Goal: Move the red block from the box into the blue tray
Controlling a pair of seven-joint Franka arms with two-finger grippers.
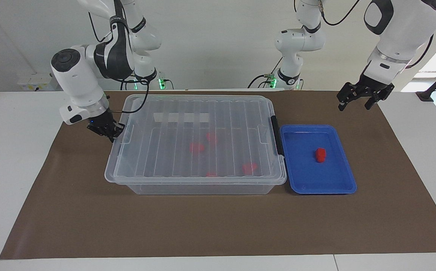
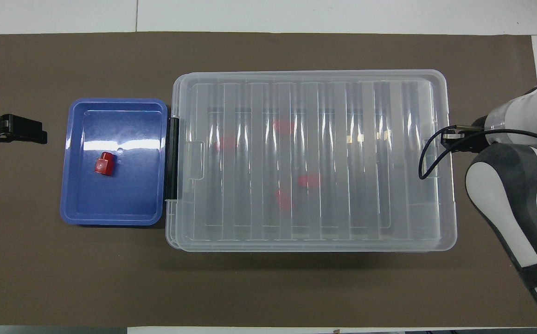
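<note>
A small red block [image 1: 320,154] [image 2: 103,164] lies in the blue tray [image 1: 304,177] [image 2: 124,199], which sits against the latch end of the box [image 1: 195,188] [image 2: 315,246]. The box's ribbed clear lid [image 1: 188,113] rests on top. My right gripper [image 1: 109,132] is shut on the lid's short edge at the right arm's end; the overhead view shows its fingers beside the wrist. My left gripper [image 1: 354,107] [image 2: 36,131] hangs open over the mat beside the tray, holding nothing.
Several more red pieces [image 1: 196,147] show dimly through the lid inside the box. A black latch [image 1: 276,135] sits on the box's short side facing the tray. The brown mat [image 1: 218,226] stretches out bare on the side away from the robots.
</note>
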